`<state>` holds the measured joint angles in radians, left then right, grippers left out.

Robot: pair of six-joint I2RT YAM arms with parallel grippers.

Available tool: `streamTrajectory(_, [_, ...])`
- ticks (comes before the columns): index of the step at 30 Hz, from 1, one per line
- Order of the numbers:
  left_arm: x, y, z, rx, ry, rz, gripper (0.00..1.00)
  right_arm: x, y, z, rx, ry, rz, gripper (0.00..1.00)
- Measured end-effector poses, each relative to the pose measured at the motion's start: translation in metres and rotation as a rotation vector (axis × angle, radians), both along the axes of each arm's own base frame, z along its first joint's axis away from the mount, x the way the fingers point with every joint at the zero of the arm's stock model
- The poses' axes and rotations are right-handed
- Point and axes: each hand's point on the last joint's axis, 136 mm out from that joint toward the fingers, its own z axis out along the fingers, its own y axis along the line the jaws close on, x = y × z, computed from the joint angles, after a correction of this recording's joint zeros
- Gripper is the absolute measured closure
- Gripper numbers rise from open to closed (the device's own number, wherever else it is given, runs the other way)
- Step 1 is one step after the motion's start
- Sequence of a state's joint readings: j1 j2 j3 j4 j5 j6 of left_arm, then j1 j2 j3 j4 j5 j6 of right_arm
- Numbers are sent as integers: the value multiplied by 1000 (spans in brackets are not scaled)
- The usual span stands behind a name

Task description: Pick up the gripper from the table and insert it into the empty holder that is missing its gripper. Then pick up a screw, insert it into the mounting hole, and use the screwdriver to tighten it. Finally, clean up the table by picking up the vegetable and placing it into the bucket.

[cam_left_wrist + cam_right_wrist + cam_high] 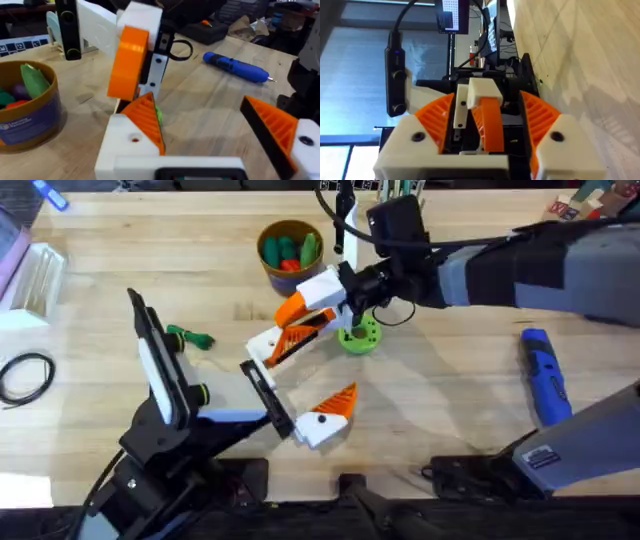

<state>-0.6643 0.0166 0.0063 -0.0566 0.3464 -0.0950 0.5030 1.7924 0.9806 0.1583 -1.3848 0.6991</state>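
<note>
Wooden tabletop, mid-assembly: right gripper [335,300] open around the gripper [490,122], already seated in the holder [268,345]; left gripper [300,395] spread wide, empty.

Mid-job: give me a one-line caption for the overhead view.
Right gripper reaches to mid-table near the bucket; open left gripper just below; screwdriver lies apart at right.

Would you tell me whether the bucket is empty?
Not empty: the bucket holds green and red toy vegetables below its rim.
</note>
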Motion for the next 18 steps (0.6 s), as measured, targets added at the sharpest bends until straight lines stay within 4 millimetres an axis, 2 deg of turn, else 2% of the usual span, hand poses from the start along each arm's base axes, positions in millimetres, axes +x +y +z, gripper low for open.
streamTrajectory(3, [-1, 0, 0, 0, 0, -4, 15, 0, 0, 0, 2, -3, 0, 207])
streamTrajectory(9, [-1, -1, 0, -1, 0, -8, 15, 1, -2, 1, 9, -3, 1, 124])
streamTrajectory(10, [-1, -1, 0, -1, 0, -9, 15, 1, -4, 3, 17, -1, 6, 70])
streamTrajectory(18, [-1, -1, 0, -1, 0, -9, 15, 7, -19, 6, 49, 13, -1, 42])
